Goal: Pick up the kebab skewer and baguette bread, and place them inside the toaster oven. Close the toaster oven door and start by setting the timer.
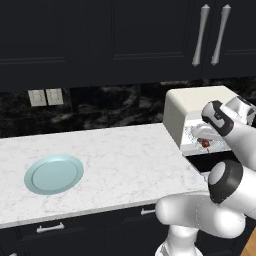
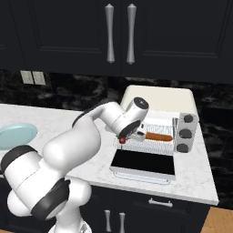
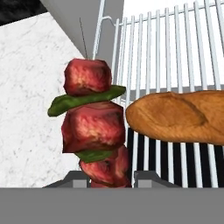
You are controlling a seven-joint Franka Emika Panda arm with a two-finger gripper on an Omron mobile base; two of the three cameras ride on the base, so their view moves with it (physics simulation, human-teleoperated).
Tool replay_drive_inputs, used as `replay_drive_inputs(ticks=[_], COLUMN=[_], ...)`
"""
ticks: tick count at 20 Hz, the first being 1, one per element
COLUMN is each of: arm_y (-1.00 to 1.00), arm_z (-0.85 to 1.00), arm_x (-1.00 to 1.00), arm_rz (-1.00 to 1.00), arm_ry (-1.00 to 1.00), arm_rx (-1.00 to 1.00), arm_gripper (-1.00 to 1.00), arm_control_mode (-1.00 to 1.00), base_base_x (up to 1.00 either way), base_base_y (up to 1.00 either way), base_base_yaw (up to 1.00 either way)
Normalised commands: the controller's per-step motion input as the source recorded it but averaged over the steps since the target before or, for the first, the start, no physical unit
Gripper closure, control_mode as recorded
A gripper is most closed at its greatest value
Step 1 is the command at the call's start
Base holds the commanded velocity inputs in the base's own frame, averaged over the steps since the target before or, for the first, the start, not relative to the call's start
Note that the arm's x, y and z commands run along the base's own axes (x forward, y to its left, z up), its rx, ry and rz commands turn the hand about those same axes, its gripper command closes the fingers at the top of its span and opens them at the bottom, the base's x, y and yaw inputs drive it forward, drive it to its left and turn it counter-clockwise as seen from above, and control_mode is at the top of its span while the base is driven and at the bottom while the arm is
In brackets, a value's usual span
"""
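Note:
My gripper (image 3: 109, 177) is shut on the kebab skewer (image 3: 92, 127), whose red meat chunks and green slices rise between the two tips. The skewer hangs at the left front of the open toaster oven (image 2: 157, 98), over the edge of its wire rack (image 3: 175, 52). The baguette bread (image 3: 179, 116) lies across that rack, just right of the skewer and close to it. From the right base view, the baguette (image 2: 159, 136) rests inside the oven, and the toaster oven door (image 2: 143, 164) lies folded down flat. The left base view shows the gripper (image 1: 205, 137) at the oven mouth with the skewer (image 1: 205, 143).
A light blue plate (image 1: 54, 173) sits bare on the white marble counter, far left of the oven. Dark knobs (image 2: 185, 133) run down the oven's right panel. Dark cabinets hang above, and a black backsplash stands behind the oven.

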Motion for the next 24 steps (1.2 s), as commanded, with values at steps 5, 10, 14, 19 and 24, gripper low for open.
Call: replay_drive_inputs(ticks=[5, 10, 14, 19, 24], arm_y=[0.00, 0.00, 0.00, -0.03, -0.54], arm_z=[-0.01, -0.03, -0.01, 0.02, 0.11], arm_x=[0.13, 0.01, -0.01, -0.02, -0.60], arm_rz=[0.00, 0.00, 0.00, 0.00, 0.00], arm_ry=[0.00, 0.00, 0.00, -0.03, -0.01], arm_rx=[0.00, 0.00, 0.00, 0.00, 0.00], arm_gripper=[-1.00, -1.00, -1.00, -1.00, -1.00], arm_control_mode=[-1.00, -1.00, -1.00, -1.00, -1.00], base_base_x=[0.00, 0.00, 0.00, 0.00, 0.00], base_base_y=[0.00, 0.00, 0.00, 0.00, 0.00], base_base_yaw=[0.00, 0.00, 0.00, 0.00, 0.00])
